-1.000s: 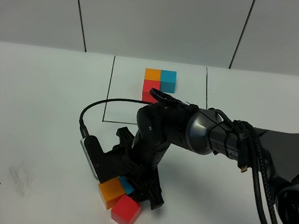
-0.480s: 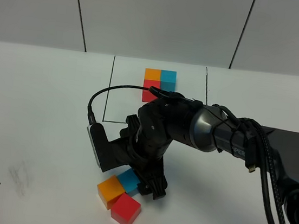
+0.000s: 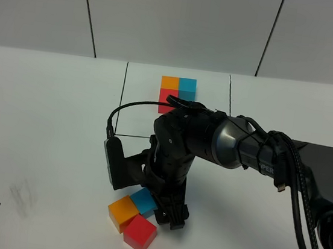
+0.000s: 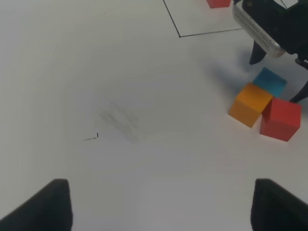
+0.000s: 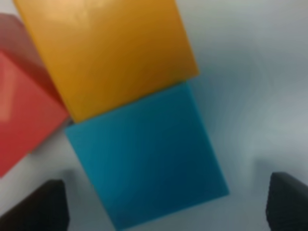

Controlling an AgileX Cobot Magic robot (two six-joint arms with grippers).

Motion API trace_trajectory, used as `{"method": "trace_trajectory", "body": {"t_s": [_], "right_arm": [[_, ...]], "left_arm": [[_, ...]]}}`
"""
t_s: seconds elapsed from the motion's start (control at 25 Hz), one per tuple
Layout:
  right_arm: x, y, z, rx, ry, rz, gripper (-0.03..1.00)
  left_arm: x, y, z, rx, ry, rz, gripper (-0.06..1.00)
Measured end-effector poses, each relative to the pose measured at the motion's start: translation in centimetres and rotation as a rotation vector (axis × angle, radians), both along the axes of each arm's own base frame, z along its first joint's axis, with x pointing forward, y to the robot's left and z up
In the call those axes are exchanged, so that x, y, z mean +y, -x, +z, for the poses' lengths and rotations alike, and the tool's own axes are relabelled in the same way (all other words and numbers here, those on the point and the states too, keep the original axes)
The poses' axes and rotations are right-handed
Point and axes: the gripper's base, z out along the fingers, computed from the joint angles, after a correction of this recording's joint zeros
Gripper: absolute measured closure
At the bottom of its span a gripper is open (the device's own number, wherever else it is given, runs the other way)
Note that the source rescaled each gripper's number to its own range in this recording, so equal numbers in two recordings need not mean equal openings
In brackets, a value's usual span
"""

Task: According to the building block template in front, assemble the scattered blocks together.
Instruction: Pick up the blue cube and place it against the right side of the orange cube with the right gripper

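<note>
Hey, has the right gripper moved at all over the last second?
Yes. Against the unmoved orange cube, the right gripper has lifted, backing toward the black frame line and uncovering more of the blue cube.

Lab — plain white tbl (image 3: 42,146), robot arm (image 3: 236,148)

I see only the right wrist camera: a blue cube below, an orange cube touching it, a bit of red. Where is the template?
Observer: The template lies farther back on the table, inside a black drawn rectangle.
Operator: Does the red cube join the other two?
Observer: The red cube seems to rest against the orange cube, on its near side.
Operator: And the left gripper?
Observer: The left gripper is open, well apart from the cubes.
</note>
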Motion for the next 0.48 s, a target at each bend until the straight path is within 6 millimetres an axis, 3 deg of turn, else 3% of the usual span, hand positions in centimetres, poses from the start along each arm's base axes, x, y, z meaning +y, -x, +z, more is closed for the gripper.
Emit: {"method": "trace_trajectory", "body": {"t_s": [0.2, 0.48], "right_arm": [[0.6, 0.7, 0.0, 0.029, -0.017, -0.033, 0.21], [2.8, 3.2, 0.0, 0.058, -0.032, 0.019, 0.21]], "left_arm": [[0.0, 0.0, 0.0, 0.0, 0.0, 0.0, -0.01], [0.0, 0.0, 0.0, 0.0, 0.0, 0.0, -0.01]]}}
